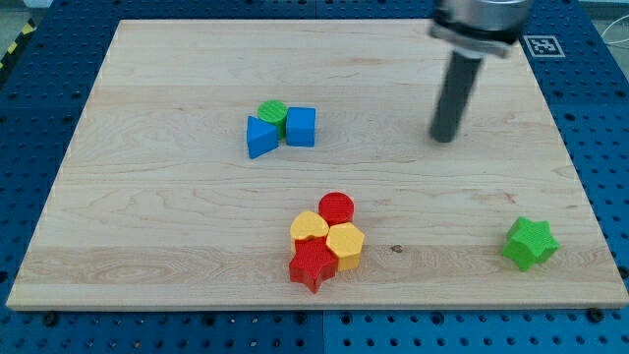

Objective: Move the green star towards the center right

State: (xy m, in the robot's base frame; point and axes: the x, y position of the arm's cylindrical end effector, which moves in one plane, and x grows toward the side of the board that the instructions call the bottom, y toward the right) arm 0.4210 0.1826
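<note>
The green star (531, 243) lies near the board's bottom right corner. My tip (444, 139) is the lower end of a dark rod hanging from the view's top right. It rests on the wooden board (147, 197), well above and to the left of the green star, with bare board between them.
A green round block (272, 110), a blue triangle (260, 137) and a blue cube (301, 126) cluster at upper centre. A red round block (336, 207), a yellow heart (309, 226), a yellow hexagon (345, 244) and a red star (314, 264) cluster at lower centre.
</note>
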